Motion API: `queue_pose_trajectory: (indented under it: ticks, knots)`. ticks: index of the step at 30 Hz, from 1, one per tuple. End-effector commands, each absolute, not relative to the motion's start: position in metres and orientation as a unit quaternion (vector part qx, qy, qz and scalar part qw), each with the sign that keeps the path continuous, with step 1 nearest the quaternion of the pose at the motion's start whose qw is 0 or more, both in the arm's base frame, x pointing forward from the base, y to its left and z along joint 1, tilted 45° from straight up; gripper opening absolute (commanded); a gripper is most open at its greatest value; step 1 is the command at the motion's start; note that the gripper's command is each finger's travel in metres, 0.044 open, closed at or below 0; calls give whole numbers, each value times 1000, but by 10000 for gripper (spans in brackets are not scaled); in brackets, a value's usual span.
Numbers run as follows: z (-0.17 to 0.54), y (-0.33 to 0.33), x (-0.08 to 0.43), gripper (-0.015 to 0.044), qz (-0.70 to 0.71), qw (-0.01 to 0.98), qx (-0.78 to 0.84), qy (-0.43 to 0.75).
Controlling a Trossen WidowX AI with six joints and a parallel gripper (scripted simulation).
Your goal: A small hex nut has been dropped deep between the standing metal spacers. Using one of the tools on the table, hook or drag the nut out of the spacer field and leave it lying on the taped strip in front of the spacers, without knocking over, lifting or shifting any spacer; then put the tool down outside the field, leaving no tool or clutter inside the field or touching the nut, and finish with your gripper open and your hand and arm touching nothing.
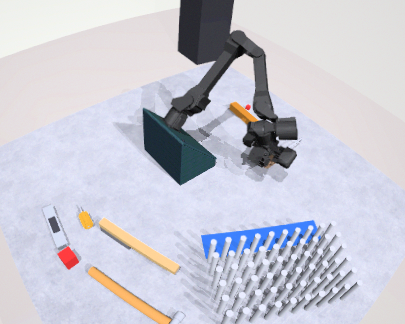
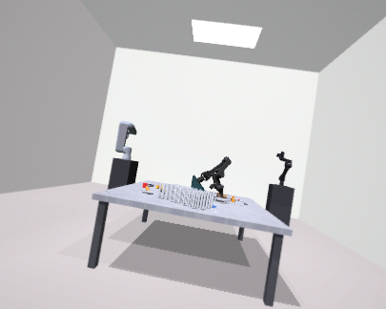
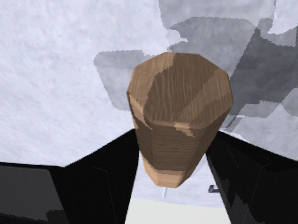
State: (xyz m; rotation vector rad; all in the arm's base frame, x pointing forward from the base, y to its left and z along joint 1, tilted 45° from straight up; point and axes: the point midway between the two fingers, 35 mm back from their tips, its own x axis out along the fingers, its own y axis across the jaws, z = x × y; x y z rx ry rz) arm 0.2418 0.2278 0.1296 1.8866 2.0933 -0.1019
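Gripper [image 1: 269, 161] [image 3: 170, 135] is clamped on a faceted wooden handle [image 1: 270, 163] [image 3: 180, 90], well apart from the metal spacers [image 1: 281, 272] [image 2: 187, 196]. Blue taped strip [image 1: 208, 241] [image 2: 213, 207] lies between, on their arm-facing side, so the tool likely must cross it; the hex nut cannot be made out.

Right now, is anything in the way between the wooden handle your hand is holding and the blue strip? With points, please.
Nothing I can see stands between the wooden handle [image 1: 270, 163] [image 3: 180, 90] in my hand [image 3: 170, 135] and the blue strip [image 1: 260, 241]. The metal spacers [image 1: 281, 280] [image 2: 187, 196] start at the strip and stand mostly beyond it.
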Motion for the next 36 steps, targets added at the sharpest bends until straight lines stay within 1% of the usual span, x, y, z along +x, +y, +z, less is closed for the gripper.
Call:
queue_pose_trajectory:
  ticks: [1,36]
  knots:
    - [128,229,241,0,-37,159,661,733]
    - [122,240,238,0,-33,156,665,730]
